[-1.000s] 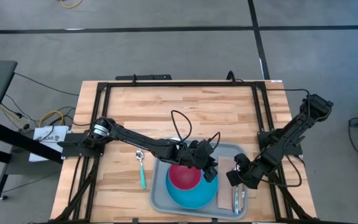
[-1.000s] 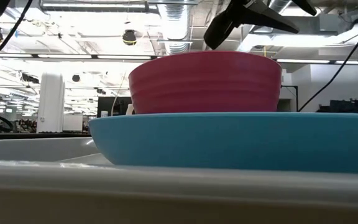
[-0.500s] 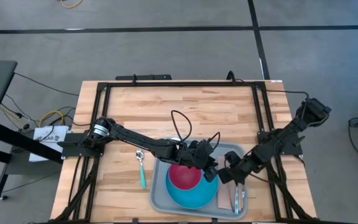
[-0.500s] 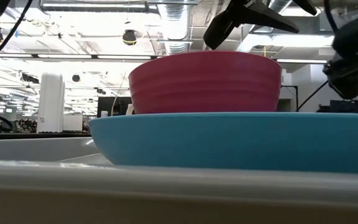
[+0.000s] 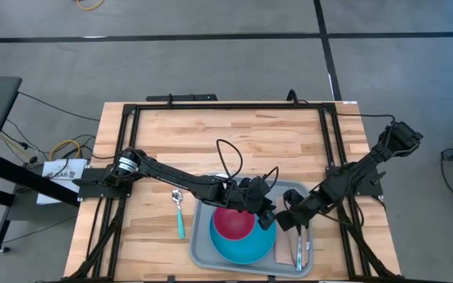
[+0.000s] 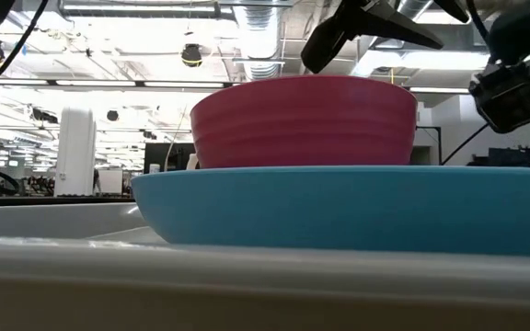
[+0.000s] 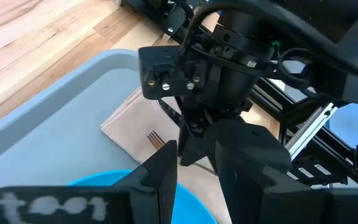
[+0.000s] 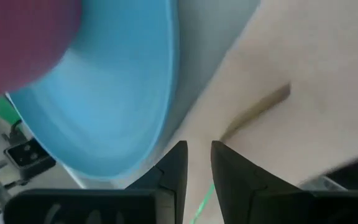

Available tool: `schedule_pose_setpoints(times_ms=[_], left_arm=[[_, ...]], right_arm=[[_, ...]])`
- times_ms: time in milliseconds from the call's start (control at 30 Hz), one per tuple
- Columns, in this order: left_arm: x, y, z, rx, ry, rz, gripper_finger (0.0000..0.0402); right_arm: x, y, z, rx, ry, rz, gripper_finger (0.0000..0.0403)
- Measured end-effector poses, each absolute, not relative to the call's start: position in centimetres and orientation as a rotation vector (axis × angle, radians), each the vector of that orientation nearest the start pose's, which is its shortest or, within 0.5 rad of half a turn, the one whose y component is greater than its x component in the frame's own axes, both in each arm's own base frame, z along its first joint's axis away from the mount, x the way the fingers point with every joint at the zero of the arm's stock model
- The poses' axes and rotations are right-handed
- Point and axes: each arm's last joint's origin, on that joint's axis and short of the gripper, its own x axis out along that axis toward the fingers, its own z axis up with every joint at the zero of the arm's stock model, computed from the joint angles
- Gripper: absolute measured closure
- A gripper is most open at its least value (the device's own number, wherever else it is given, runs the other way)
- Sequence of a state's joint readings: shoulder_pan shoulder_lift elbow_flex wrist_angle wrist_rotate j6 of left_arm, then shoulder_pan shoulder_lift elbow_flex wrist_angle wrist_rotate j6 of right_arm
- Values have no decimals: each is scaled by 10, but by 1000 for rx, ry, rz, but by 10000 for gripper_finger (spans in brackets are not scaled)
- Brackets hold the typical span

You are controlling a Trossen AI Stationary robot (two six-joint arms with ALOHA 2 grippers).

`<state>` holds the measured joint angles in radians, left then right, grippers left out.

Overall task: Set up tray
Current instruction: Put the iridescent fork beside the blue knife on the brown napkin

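The light-grey tray (image 5: 201,253) lies at the table's near edge. On it sits a round blue plate (image 5: 242,251) with a red bowl (image 5: 233,224) standing in it, seen side-on in the low view, bowl (image 6: 302,119) on plate (image 6: 339,207). A beige napkin (image 5: 297,234) covers the tray's right part, with cutlery (image 5: 300,251) lying on it. My left gripper (image 5: 264,211) hovers above the bowl's right rim, fingers a little apart, touching nothing. My right gripper (image 5: 288,220) hangs over the napkin (image 8: 303,81) beside the plate (image 8: 117,93), with a narrow gap between its fingers.
A spoon with a teal handle (image 5: 178,214) lies on the wooden table left of the tray. Black frame rails run along the table's edges. Bare wood stretches across the far half of the table.
My right gripper has moved toward the table's left, from over the napkin's middle to the napkin's edge next to the plate, and has come into the low view at its right side. The left arm, bowl, plate and tray have stayed put.
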<state>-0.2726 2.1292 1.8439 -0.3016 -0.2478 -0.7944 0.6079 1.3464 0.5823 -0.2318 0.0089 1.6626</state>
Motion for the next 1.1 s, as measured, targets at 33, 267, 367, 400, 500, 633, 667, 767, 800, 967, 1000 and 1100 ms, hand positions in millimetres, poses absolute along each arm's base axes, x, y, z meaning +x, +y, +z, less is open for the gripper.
schedule_pose_setpoints(times_ms=[33,267,367,400,500,633,667,767,800,967,1000,1100], left_arm=[[475,-125,263,-622,541,201,304],[476,-124,263,-623,540,204,303],[476,-124,263,-623,540,205,303],[476,-124,263,-622,542,206,303],[475,-124,262,-621,547,208,303],[476,-123,262,-622,547,206,304],[475,-123,262,-622,549,205,304],[475,-124,262,-621,556,206,304],[475,-124,261,-620,561,208,304],[475,-123,261,-647,563,219,304],[475,-123,261,-653,563,222,304],[474,-123,261,-672,563,230,304]], right_arm=[[192,131,153,1165,1111,-368,338],[195,120,160,1102,1098,-314,338],[190,115,167,1043,1096,-279,338],[188,113,169,1023,1100,-276,338],[179,105,173,938,1134,-280,338],[170,101,176,745,1178,-195,338],[170,101,177,676,1173,-142,338],[171,102,178,447,1148,28,338],[172,102,178,378,1134,80,338],[175,104,173,81,1113,260,338],[176,105,171,24,1115,290,338],[179,107,164,-108,1115,365,338]])
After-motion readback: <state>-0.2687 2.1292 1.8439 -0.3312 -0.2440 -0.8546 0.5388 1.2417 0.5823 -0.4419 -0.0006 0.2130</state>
